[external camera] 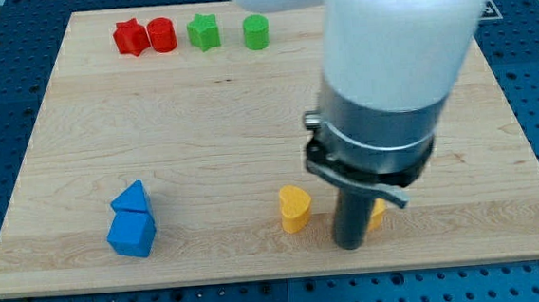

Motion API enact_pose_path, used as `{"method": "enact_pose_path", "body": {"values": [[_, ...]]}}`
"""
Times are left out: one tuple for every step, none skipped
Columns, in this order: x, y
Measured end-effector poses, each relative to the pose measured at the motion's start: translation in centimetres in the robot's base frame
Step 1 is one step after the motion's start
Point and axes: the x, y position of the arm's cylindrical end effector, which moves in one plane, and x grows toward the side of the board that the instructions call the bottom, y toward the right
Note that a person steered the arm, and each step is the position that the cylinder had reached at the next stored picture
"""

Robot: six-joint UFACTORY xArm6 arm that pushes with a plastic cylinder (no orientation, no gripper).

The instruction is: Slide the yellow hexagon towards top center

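A yellow block (379, 214) shows only as a small sliver at the view's bottom, right of centre; the rod hides most of it, so its shape cannot be made out. My tip (351, 244) stands on the board directly left of and in front of this block, touching or nearly touching it. A second yellow block, heart-shaped (294, 207), sits a short way to the left of my tip, apart from it.
Along the view's top stand a red star (130, 36), a red cylinder (162, 35), a green star (203, 31) and a green cylinder (256, 32). Two blue blocks (132, 221) touch at the bottom left. The wooden board (201, 127) lies on a blue perforated table.
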Motion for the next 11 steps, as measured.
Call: {"method": "enact_pose_path", "body": {"values": [[-0.6,2.8],[-3.0,3.1],[-5.7,3.3],[-8.1,3.3],[-10.7,3.3],[-13.4,3.5],[-15.1,4.4],[-16.5,5.4],[-18.9,5.8],[-20.0,4.6],[-19.7,2.9]]}}
